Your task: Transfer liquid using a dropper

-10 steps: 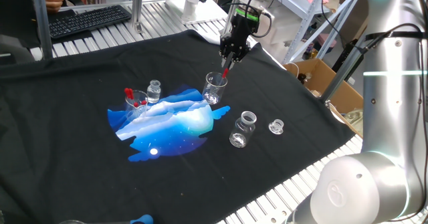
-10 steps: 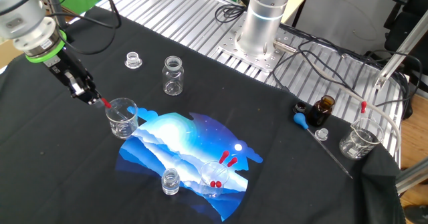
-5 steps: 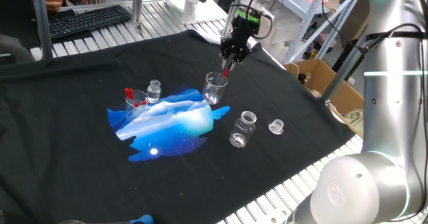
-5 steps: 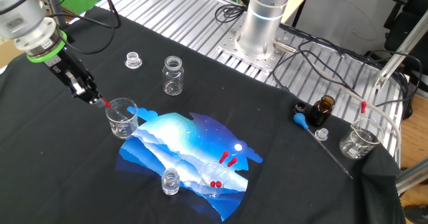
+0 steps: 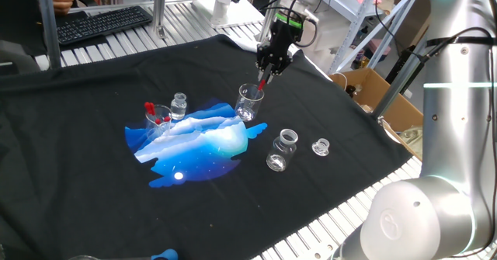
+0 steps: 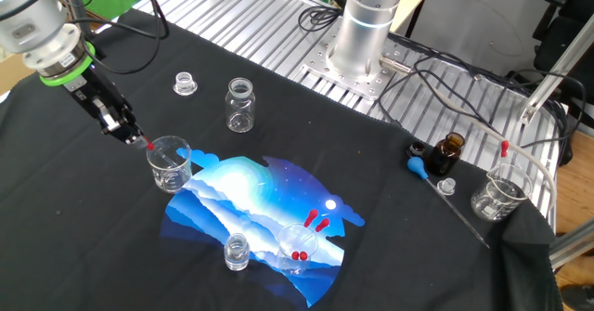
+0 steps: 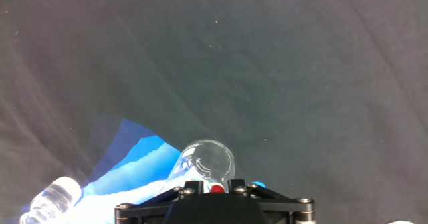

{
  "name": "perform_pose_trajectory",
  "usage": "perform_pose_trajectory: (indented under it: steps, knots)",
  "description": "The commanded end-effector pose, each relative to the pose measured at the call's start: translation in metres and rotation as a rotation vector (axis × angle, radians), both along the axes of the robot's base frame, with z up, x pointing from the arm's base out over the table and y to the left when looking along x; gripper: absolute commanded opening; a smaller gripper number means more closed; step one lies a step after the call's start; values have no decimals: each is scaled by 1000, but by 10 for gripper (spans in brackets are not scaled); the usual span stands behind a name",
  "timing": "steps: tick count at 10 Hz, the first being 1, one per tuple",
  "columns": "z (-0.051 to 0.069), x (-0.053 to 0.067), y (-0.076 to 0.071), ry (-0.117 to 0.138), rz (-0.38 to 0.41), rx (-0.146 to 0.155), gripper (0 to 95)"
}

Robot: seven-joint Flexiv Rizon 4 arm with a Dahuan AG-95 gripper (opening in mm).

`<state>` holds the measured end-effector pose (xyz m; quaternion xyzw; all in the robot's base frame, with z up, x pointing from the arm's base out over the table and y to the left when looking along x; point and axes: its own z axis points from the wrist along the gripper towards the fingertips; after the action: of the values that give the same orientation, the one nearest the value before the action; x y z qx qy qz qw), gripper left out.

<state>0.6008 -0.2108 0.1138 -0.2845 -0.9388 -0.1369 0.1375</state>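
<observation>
The black cloth (image 5: 93,136) covers most of the table; in the one fixed view it runs to the ribbed metal edge (image 5: 326,221) in front and to the keyboard (image 5: 101,23) at the back. Around the blue-and-white print (image 5: 194,143) the cloth lies bare on the near-left side, and the hand view shows wide bare cloth beyond the fingers.

The gripper (image 5: 264,75) hangs tilted over a small clear beaker (image 5: 249,101) at the print's edge, jaws narrow and pinched on the red bulb of the dropper (image 5: 262,83); its clear tube points down into the beaker (whether the tip touches liquid I cannot tell). In the other fixed view the gripper (image 6: 130,136) sits just beside the beaker (image 6: 170,162).

A second beaker (image 6: 299,241) on the print holds red-bulbed droppers, with a small vial (image 6: 236,252) just beside it. A taller jar (image 6: 240,104) and a small round glass piece (image 6: 186,84) stand apart on bare cloth. Near the far edge are a brown bottle (image 6: 450,151) and another beaker (image 6: 497,195).
</observation>
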Motion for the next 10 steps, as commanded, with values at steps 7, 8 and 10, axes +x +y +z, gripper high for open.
perform_pose_trajectory:
  steps: [7, 8, 10]
  knots:
    - [-2, -5, 1, -1, 2, 8, 190]
    - [-2, -5, 1, -2, 3, 7, 0]
    - [-2, -6, 2, -6, 11, 8, 0]
